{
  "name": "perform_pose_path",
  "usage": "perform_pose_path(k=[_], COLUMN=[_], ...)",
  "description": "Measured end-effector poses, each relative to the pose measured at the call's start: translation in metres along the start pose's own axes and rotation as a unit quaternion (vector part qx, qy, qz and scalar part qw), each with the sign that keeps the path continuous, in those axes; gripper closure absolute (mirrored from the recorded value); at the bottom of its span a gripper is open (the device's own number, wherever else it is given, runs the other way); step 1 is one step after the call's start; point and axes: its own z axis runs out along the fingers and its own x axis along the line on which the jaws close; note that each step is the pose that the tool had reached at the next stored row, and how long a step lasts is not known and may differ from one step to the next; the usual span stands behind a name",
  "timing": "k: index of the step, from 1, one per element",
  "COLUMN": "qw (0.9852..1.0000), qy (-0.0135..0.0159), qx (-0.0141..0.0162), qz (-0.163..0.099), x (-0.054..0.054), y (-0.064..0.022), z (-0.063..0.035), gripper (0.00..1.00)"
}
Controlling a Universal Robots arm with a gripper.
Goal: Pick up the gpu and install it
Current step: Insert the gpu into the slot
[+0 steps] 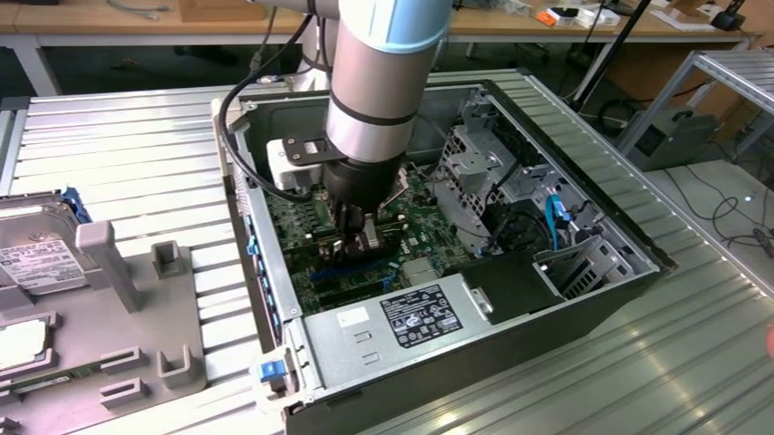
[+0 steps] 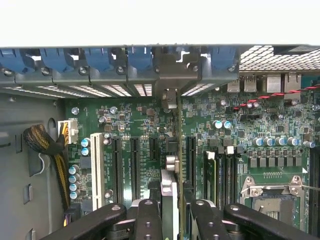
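Observation:
The gpu (image 2: pixel 171 165) shows edge-on in the wrist view as a thin upright card. Its silver end bracket (image 2: pixel 170 97) sits close to the blue-clipped rear slot openings of the case. My gripper (image 2: pixel 172 212) is shut on the card, one black finger (image 2: pixel 149 220) on each side. The card stands just above the green motherboard (image 2: pixel 135 125), in line with the long black expansion slots (image 2: pixel 134 165); whether its edge touches a slot is hidden. In the exterior view the gripper (image 1: pixel 358 240) reaches straight down into the open computer case (image 1: pixel 629 249).
A silver power supply (image 1: pixel 405 317) fills the case's near end, with a metal drive cage (image 1: pixel 484 168) and a blue cable (image 1: pixel 556 222) beside the motherboard. A hard drive (image 1: pixel 36 258) and a grey parts holder (image 1: pixel 133 290) lie at the exterior view's left. The CPU socket (image 2: pixel 272 192) and a cable bundle (image 2: pixel 45 145) flank the card.

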Motion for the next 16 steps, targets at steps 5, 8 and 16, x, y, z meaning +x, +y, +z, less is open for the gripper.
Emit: perform_pose_path(k=[5, 8, 16], qw=[1.0, 1.0, 1.0], qy=[0.0001, 0.0, 0.0], qx=[-0.0001, -0.0001, 0.0002], qz=[0.0, 0.0, -0.002], x=[0.0001, 0.0, 0.0], y=[0.0, -0.0001, 0.0], z=[0.0022, 0.0029, 0.0002], gripper=[0.73, 0.73, 0.73])
